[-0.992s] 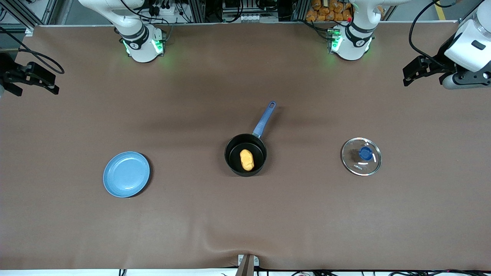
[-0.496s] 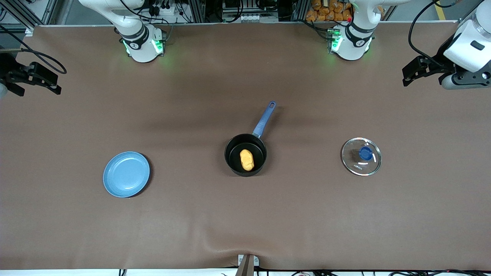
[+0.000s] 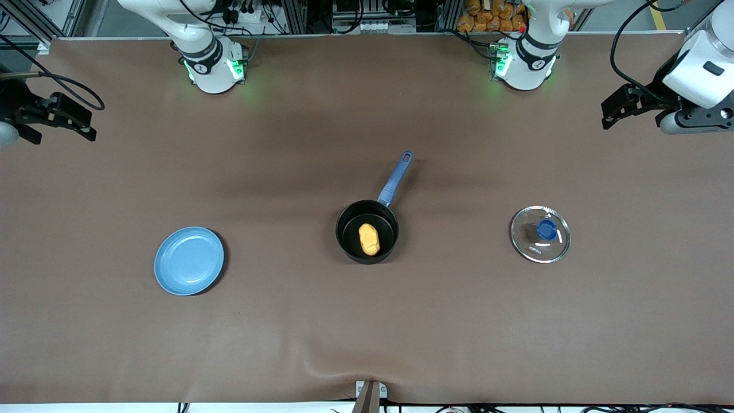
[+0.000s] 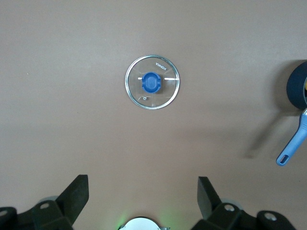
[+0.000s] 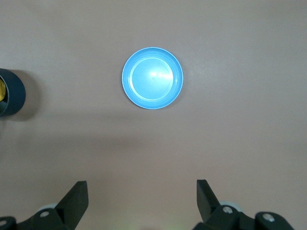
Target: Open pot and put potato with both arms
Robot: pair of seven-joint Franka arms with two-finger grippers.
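Note:
The black pot (image 3: 367, 231) with its long blue handle (image 3: 395, 178) stands uncovered at the table's middle. The yellow-orange potato (image 3: 369, 239) lies inside it. Its glass lid (image 3: 540, 234) with a blue knob rests flat on the table toward the left arm's end, also seen in the left wrist view as the lid (image 4: 152, 82). My left gripper (image 3: 615, 112) hangs open and empty high over the left arm's end of the table. My right gripper (image 3: 71, 123) hangs open and empty over the right arm's end. Both wrist views show the fingers spread wide over bare mat.
A light-blue plate (image 3: 188, 260) lies toward the right arm's end, also in the right wrist view as the plate (image 5: 152, 77). The brown mat (image 3: 367, 332) covers the table. Both arm bases stand along the table edge farthest from the front camera.
The right gripper has drifted slightly inward over the table from its edge. The left arm, pot, potato, lid and plate have not moved.

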